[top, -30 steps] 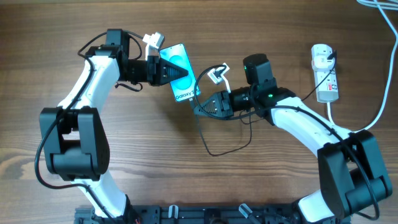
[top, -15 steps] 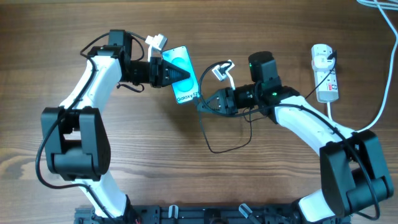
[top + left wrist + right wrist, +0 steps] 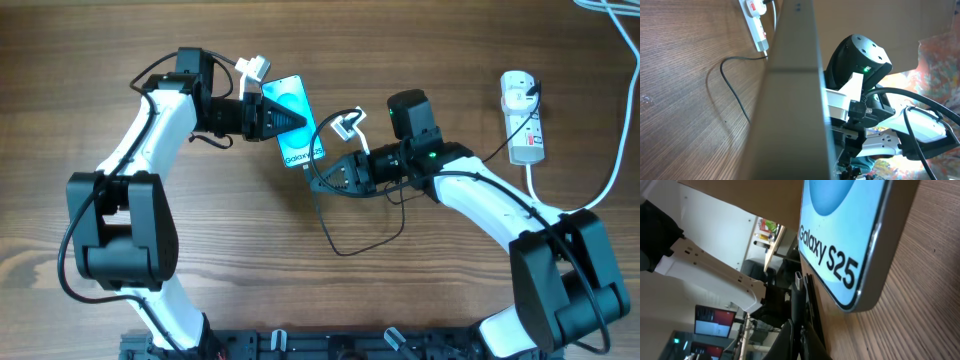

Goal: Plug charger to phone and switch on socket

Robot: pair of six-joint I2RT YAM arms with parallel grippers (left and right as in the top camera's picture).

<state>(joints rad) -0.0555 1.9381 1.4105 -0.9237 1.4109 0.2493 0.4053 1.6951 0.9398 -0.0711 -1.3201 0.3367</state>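
Note:
My left gripper [image 3: 283,117] is shut on the phone [image 3: 303,152] and holds it tilted above the table, its white "Galaxy S25" strip toward the right arm. In the left wrist view the phone [image 3: 790,110] shows edge-on and hides the jaws. My right gripper [image 3: 322,178] is shut on the connector end of the charger [image 3: 345,248], just below the phone's lower end. In the right wrist view the connector tip [image 3: 798,282] sticks up from the shut fingers [image 3: 802,325], close beside the phone [image 3: 840,225] but apart from it. The socket [image 3: 523,115] lies at the right.
The charger's thin black cable loops on the wood below the right arm. A thick white cord [image 3: 631,90] curves from the socket along the table's right edge. The socket also shows in the left wrist view [image 3: 754,20].
My right gripper has moved a little down with the connector, still close to the phone's lower end. The phone has barely moved.

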